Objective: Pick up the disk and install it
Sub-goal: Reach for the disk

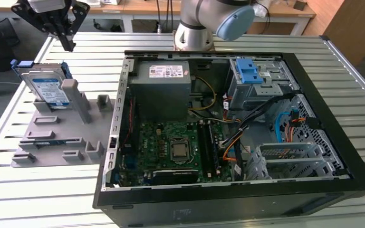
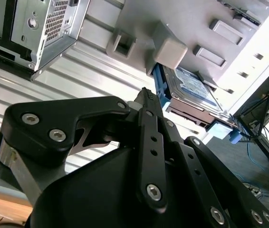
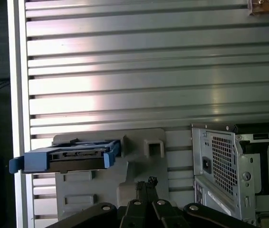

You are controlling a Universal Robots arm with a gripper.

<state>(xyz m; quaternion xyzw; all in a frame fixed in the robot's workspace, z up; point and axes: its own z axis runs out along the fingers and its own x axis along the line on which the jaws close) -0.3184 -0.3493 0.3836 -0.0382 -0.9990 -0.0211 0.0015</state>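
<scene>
1. Disk [image 1: 47,86] stands on edge in a slot of the grey holder [image 1: 55,135], label facing the exterior view's camera and blue carrier around its rim. It is not installed.
2. Grey holder sits on the slatted metal table [image 1: 55,199], just beside the open computer case [image 1: 233,197], on the exterior view's left of it.
3. Gripper [image 1: 69,46] hangs in the air above the disk's far top corner, clear of it and touching nothing.
4. Jaws are together at the tips and hold nothing. Both wrist views show the tips meeting: gripper [image 3: 146,182], gripper [image 2: 147,93].
5. First wrist view: disk [image 3: 68,157] is seen edge-on, with blue carrier ends on both sides, seated in the holder [image 3: 141,142]. A corner of the case [image 3: 225,164] is off to one side.
6. Second wrist view: disk [image 2: 191,88] lies beyond the fingertips, with a post of the holder [image 2: 170,47] against it.
7. Inside the case: grey power-supply box [image 1: 163,80] at the far end, and a metal cage with blue latches [image 1: 256,76] at the exterior view's right of it.
8. Arm [image 1: 201,23] rises from the table behind the case.
</scene>
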